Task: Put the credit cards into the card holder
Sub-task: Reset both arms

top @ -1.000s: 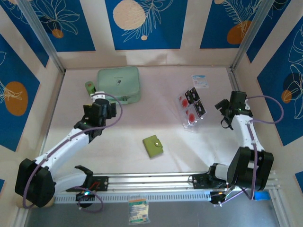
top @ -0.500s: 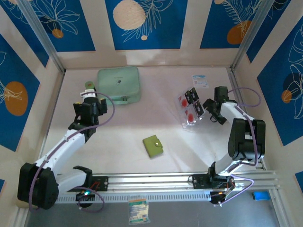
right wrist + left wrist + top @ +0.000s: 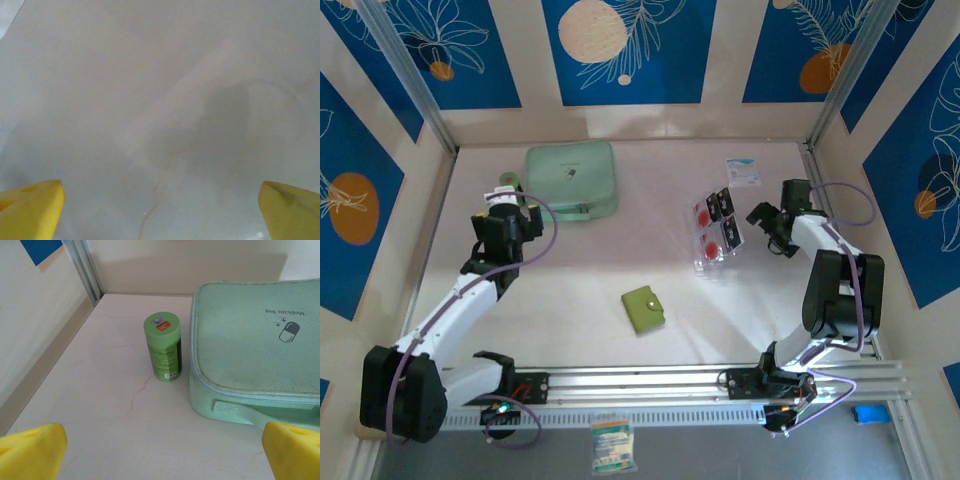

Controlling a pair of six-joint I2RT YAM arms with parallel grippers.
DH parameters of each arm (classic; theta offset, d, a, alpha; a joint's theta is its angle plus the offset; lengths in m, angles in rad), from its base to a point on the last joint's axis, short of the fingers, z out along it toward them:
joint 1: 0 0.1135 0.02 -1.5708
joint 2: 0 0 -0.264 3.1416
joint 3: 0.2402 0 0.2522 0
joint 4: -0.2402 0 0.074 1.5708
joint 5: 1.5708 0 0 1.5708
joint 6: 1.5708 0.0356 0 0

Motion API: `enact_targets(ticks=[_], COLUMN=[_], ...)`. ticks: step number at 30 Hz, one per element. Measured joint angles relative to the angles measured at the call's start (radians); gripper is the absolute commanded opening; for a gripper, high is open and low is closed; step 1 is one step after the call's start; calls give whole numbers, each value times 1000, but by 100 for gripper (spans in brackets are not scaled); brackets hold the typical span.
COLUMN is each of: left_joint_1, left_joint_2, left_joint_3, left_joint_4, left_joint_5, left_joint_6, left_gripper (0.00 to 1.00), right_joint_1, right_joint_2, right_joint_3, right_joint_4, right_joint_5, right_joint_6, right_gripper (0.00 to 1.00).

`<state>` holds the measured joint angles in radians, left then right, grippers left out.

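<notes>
Yellow left fingers and right fingers spread apart, empty; credit cards loose

Pale, faintly veined surface, unevenly lit. Cream walls enclose three sides, carrying blue panels with white leaf outlines and orange or cream discs. Metal posts stand at both rear corners; a rail runs along the near edge.

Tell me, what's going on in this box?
Two robot arms are meant to put the small black-and-red cards into the olive-green folding wallet. Nothing is held; the closed wallet lies apart from the cards on the pale table. The right end effector is open beside the cards; the left end effector is open near a green bottle and mint zip case.
</notes>
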<state>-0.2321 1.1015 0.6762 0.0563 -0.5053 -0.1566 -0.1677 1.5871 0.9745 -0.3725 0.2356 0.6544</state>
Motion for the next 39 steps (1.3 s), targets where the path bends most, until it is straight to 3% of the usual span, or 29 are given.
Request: enact_targets(ticks=[8, 15, 24, 39], left_joint_1=[43, 80, 103, 114], left_joint_2=[88, 196, 287, 387], left_joint_3=[-50, -115, -173, -246], left_joint_4=[99, 253, 433, 678], left_joint_5=[33, 75, 137, 234], left_joint_6=[19, 71, 115, 163], left_gripper=[100, 100, 100, 100], right_joint_1=[-82, -24, 49, 137], right_joint_2=[-33, -86, -99, -219], right_joint_3=[34, -38, -222, -339], right_joint_4=[11, 219, 521, 657], right_joint_5=[66, 175, 160, 133], right_joint_6=[7, -109, -303, -438], right_gripper=[99, 99, 99, 99])
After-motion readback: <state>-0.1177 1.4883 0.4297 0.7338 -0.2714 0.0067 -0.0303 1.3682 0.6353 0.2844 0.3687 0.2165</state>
